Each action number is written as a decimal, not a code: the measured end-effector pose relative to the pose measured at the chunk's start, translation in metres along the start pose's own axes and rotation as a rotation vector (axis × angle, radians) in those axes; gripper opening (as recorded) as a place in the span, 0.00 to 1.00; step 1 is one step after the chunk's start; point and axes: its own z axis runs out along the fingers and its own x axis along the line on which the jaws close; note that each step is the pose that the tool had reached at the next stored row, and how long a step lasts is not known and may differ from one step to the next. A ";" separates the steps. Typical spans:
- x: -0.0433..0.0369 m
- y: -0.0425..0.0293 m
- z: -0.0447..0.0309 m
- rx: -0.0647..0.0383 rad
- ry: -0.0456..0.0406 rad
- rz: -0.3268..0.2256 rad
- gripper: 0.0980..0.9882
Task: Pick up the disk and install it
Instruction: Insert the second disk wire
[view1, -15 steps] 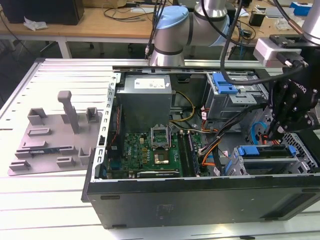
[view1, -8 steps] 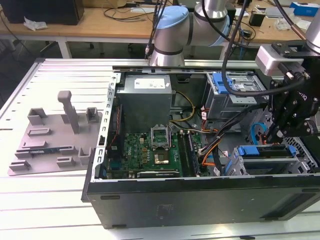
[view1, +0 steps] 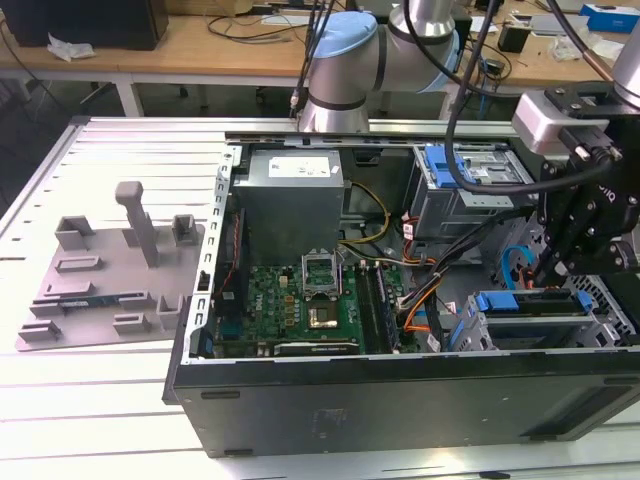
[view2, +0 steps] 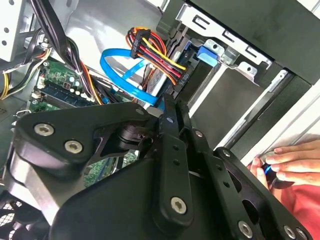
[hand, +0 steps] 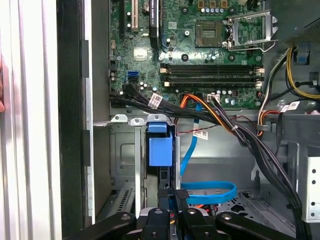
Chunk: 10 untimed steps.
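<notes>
Jamming is the main risk I judge here, and it begins with the biggest things: the open computer case lies on its side on the slatted bench. The metal drive cage in its corner, at the exterior view's right, leaves only a narrow slot. The disk stands on edge in that slot, its blue carrier tab toward the motherboard. If it is tilted against the cage walls, a push could wedge it or bend the plastic rail rather than seat it. The end effector sits roughly level with the case's rim at the disk's near end. In the first wrist view it looks clenched to a narrow gap on the thin edge of the disk, though the contact itself is partly hidden. A grip that shallow could slip if the carrier binds. A looped blue data cable lies just beside the end effector. A red-and-yellow power bundle hangs near the cage mouth, and either could snag or get pinched. A person's hand holds a small device out past the bench slats, clear of the case, so only a large sideways motion could strike it.
</notes>
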 end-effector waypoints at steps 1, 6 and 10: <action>0.0005 0.0000 0.0007 0.000 -0.0013 0.000 0.07; 0.0013 -0.0007 0.0034 0.000 -0.0062 0.000 0.07; 0.0017 -0.0019 0.0060 0.000 -0.0098 0.000 0.07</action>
